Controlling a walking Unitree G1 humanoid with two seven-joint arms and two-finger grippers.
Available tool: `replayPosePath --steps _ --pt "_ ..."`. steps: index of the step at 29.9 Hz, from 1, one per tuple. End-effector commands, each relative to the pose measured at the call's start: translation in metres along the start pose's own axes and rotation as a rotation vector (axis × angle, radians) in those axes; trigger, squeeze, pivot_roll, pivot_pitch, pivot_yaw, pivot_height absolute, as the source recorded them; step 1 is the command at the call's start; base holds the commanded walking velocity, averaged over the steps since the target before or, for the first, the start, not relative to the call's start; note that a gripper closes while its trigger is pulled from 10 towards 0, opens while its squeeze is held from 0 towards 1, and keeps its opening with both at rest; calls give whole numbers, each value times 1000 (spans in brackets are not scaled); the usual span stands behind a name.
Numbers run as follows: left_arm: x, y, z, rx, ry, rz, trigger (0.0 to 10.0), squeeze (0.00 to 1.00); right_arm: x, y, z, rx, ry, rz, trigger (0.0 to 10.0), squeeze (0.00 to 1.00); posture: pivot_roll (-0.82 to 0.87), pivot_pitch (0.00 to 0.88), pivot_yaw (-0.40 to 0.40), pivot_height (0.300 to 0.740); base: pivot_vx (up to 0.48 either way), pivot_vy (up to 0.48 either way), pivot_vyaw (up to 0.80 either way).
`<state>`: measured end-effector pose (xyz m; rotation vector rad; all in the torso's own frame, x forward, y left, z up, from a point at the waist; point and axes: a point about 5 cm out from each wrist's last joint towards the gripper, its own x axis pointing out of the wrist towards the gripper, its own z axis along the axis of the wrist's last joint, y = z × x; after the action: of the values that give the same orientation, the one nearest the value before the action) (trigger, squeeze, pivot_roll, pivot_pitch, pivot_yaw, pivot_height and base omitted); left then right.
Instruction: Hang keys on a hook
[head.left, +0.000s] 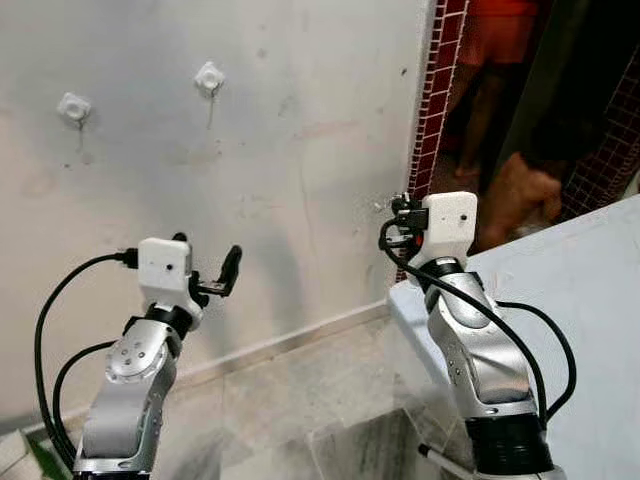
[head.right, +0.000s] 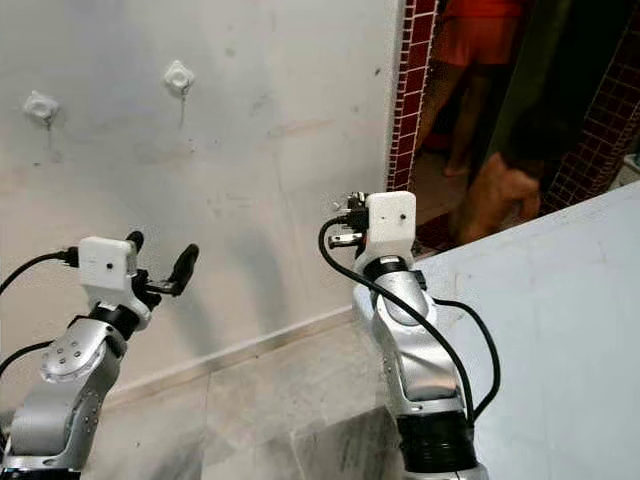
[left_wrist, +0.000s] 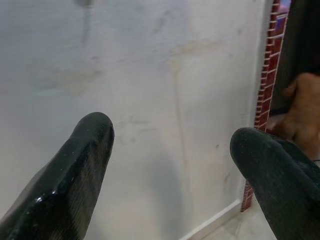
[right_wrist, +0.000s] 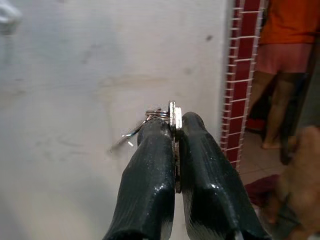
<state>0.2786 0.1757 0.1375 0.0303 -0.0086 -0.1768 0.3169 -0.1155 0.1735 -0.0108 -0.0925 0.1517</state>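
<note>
Left eye view: pale, scuffed wall straight ahead, with two small white hooks mounted high on the left, side by side and apart from each other. Strip of dark red tiles edging a doorway on the right; beyond it, a person's legs below orange clothing. Light blue-white surface at near right, marbled floor below. Left gripper raised at lower left, black fingers spread wide with nothing between them. Right gripper raised at centre right, near the tile strip and well below and to the right of the hooks; small metal glint at its tip. Right eye view: same wall, hooks, doorway and arms, shifted slightly leftward. Left wrist view: two black fingertips far apart, bare wall between them, red tile strip at the far edge. Right wrist view: two black fingers pressed together on the keys, a thin silver key blade standing edge-on between the pads, a small silver ring and a bright sliver of metal projecting at the tip toward the wall. Blurred white hook shape at the picture's corner; person in orange top and pale shorts past the red tiles.
</note>
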Motion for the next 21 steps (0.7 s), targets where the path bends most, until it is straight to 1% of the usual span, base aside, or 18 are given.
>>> replayPosePath --steps 1,5,8,9,13,15,19,21 --pt "0 -2 3 1 -9 -5 10000 0 0 -2 2 2 -7 -1 10000 0 31 0 81 740 420 0 0" --pt "0 -2 3 1 -9 -5 10000 0 0 0 2 -1 -5 11 10000 0 31 0 81 740 421 0 0" --pt "0 -2 2 -4 -5 -2 10000 0 0 1 1 -4 -3 14 10000 0 31 0 81 740 381 288 0" --pt "1 -2 2 -15 -2 1 10000 0 0 1 1 -5 -2 15 10000 0 30 0 80 740 0 454 0" --pt "1 -2 2 -16 -2 6 10000 0 -1 1 1 -8 -1 19 10000 0 30 0 80 740 0 425 0" --pt "1 -3 2 -1 2 4 10000 0 -1 1 0 -12 -1 21 10000 0 33 0 79 740 0 0 0" --pt "1 -2 0 -3 8 12 10000 0 -1 1 1 -14 -3 23 10000 0 34 0 79 740 0 0 0" --pt "1 -2 0 -6 7 15 10000 0 -1 1 1 -15 -5 25 10000 0 34 0 79 740 0 0 469"
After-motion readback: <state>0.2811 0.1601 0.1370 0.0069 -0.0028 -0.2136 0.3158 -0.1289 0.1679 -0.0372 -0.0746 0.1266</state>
